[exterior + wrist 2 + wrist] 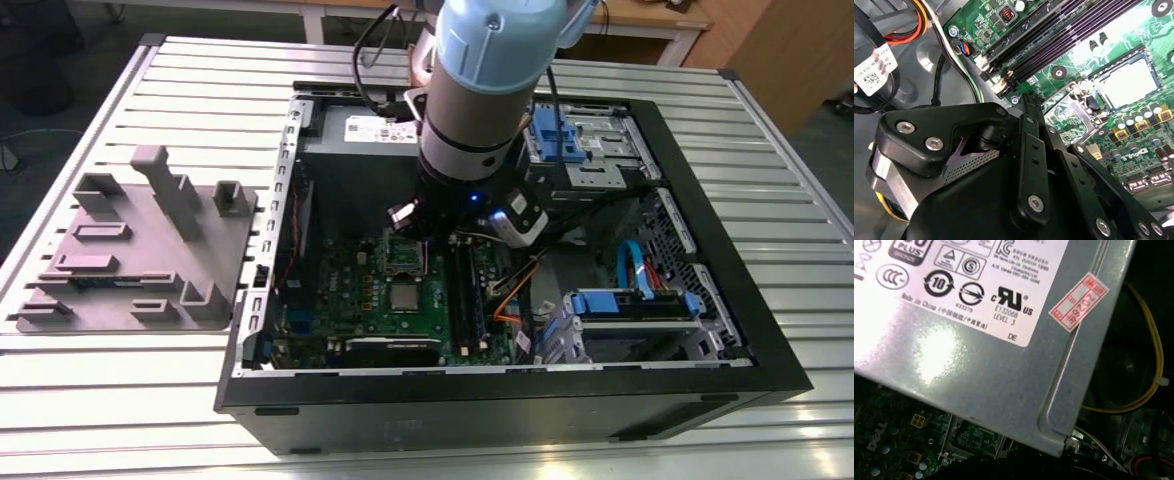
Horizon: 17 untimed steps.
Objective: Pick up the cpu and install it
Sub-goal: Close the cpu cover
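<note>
The cpu (404,297) is a small pale silver square lying flat in the socket of the green board (350,285), inside the open computer case (507,395). In the second wrist view the cpu (1129,82) sits within the silvery socket frame, whose metal lid (1074,107) is swung open on the side towards my gripper. My gripper (1027,100) hangs over the board beside that lid, apart from the cpu. Its black fingers (1030,150) run together to one point and look shut, with nothing between them. In the exterior view the gripper (407,222) is largely hidden under the arm's wrist.
A big grey labelled metal box (1004,365) stands close to the wrist. Dark memory slots (1054,45) and cable bundles (949,45) flank the socket. Blue drive bays (641,300) fill the case's right in the exterior view. A grey tray (134,250) lies on the slatted table at its left.
</note>
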Each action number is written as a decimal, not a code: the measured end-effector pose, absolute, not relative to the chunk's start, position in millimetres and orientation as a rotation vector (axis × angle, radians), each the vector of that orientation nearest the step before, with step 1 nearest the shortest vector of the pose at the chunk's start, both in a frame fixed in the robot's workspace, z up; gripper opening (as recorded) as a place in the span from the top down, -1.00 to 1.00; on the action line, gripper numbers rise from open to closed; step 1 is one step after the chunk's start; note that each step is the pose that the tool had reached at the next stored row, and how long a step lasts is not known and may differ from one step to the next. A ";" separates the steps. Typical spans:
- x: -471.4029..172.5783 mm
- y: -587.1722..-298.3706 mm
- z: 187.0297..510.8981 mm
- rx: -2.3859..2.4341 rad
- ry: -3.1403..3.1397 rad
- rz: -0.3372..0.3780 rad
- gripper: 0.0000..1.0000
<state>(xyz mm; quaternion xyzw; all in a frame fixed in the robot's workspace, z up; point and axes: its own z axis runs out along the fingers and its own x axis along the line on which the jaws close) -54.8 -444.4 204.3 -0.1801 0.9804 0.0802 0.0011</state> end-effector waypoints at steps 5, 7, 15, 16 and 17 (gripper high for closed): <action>-58.9 -444.4 202.5 -0.565 3.076 0.261 0.80; -59.7 -444.4 201.7 -0.565 3.075 0.263 0.80; -63.6 -444.8 201.8 -0.565 3.066 0.269 0.80; -63.9 -445.0 202.0 -0.565 3.064 0.269 0.80; -64.1 -445.2 202.3 -0.565 3.063 0.268 0.80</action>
